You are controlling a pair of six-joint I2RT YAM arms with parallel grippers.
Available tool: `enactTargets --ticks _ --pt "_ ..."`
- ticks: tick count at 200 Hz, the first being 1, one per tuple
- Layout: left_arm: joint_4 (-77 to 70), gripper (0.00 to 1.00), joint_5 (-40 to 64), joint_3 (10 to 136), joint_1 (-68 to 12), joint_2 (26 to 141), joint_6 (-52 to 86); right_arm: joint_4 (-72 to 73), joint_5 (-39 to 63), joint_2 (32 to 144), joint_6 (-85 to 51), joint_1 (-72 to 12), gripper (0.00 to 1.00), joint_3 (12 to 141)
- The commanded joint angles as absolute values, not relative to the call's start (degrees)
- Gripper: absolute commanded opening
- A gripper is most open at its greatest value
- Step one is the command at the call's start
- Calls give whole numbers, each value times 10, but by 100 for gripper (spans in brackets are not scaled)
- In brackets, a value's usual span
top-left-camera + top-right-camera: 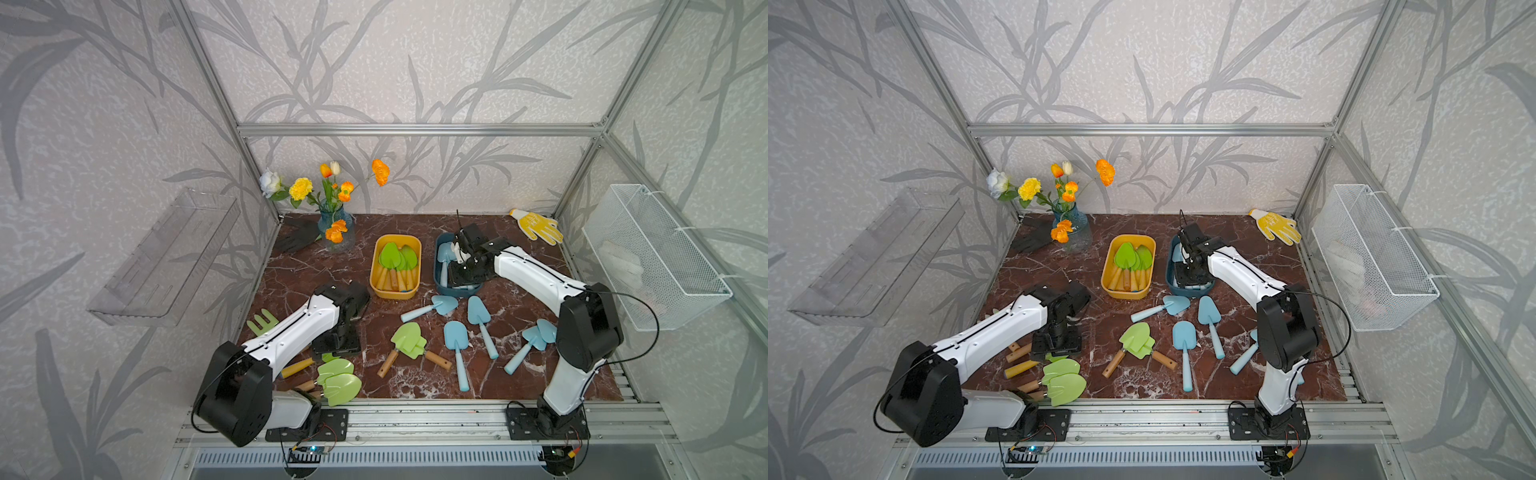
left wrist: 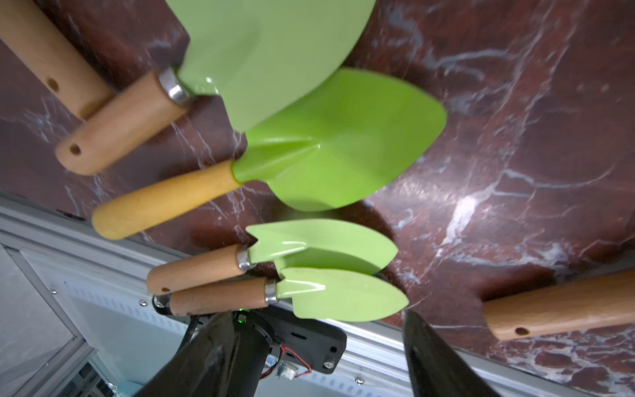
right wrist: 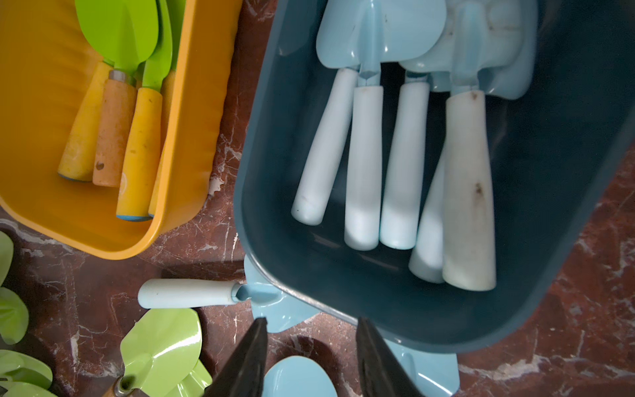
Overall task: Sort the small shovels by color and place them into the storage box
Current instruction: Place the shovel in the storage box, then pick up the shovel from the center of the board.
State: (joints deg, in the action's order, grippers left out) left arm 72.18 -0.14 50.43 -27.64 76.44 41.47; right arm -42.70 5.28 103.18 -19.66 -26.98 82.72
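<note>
Several pale blue shovels (image 1: 457, 345) and two lime-green shovels (image 1: 409, 338) lie loose on the marble table. More green shovels (image 2: 340, 147) lie at the front left, under my left gripper (image 2: 321, 316), which is open and holds nothing. A yellow box (image 1: 395, 294) holds green shovels (image 3: 120, 34). Beside it a dark blue box (image 3: 567, 172) holds several blue shovels (image 3: 405, 165). My right gripper (image 3: 311, 321) hangs over the near edge of the blue box. It is open, with nothing between its fingers.
At the back left a vase of flowers (image 1: 336, 230) stands beside a black glove (image 1: 299, 239). A yellow glove (image 1: 538, 226) lies back right, and a green three-pronged fork (image 1: 262, 322) lies by the left arm. A wire basket (image 1: 652, 257) hangs on the right wall.
</note>
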Motion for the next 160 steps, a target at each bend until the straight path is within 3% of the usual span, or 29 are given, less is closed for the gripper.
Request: enactTargets --ticks 1,88,160 --pt "757 78 42 498 -287 742 436 -422 64 1010 -200 -276 44 817" --pt "714 78 215 430 -304 853 467 -414 85 982 -210 -288 44 790" --pt "614 77 238 419 -303 955 461 -418 86 949 -196 -288 44 770"
